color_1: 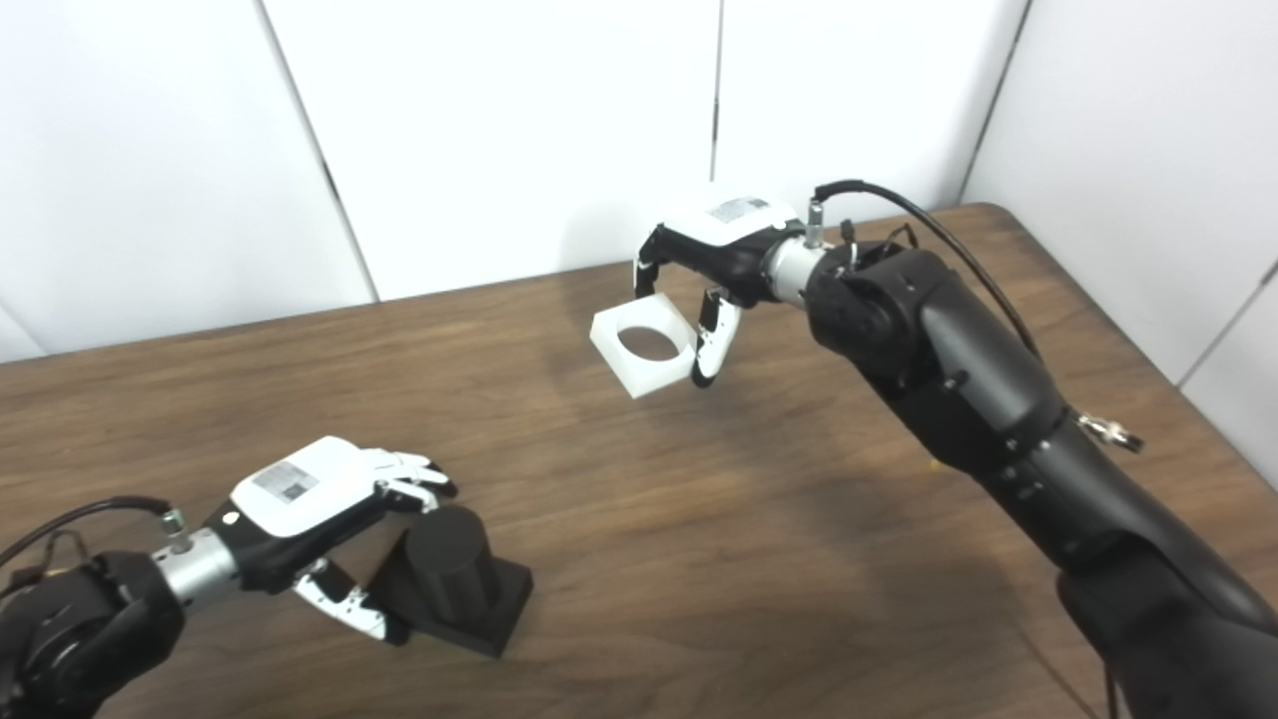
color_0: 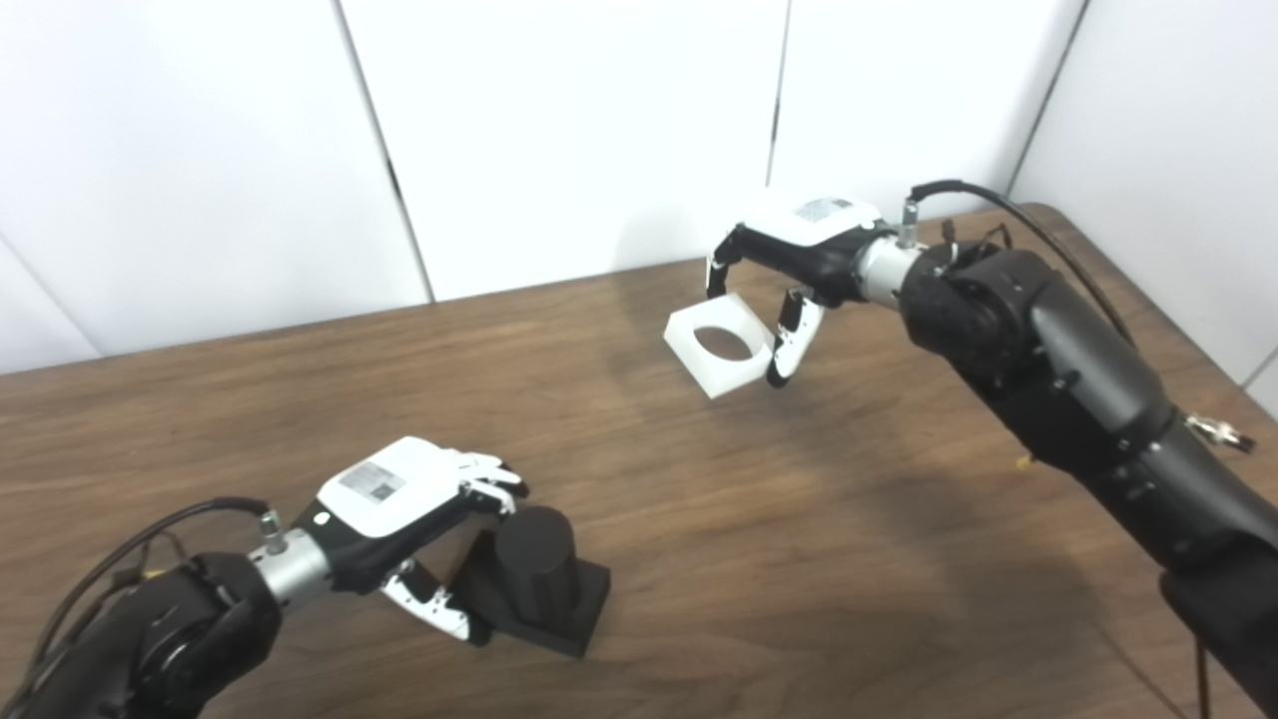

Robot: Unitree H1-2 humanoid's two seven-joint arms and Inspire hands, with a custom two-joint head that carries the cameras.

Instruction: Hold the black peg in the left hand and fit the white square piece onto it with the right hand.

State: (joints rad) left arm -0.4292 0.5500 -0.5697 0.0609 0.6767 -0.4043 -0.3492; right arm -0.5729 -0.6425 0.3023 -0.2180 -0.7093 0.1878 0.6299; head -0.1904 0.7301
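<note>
The black peg (color_0: 537, 567), a short upright cylinder on a square black base, stands on the wooden table (color_0: 759, 539) at the front left. My left hand (color_0: 404, 514) is around it, fingers at the cylinder's far left side and thumb against the base. My right hand (color_0: 799, 265) is shut on the white square piece (color_0: 721, 346), which has a round hole through it. The piece hangs tilted above the table's far middle, well apart from the peg. The same scene shows in the right eye view, with the peg (color_1: 451, 574) and the piece (color_1: 644, 348).
White wall panels (color_0: 559, 130) stand right behind the table's far edge. The table's right edge (color_0: 1148, 300) runs beside my right forearm. A black cable (color_0: 1008, 210) loops above the right wrist.
</note>
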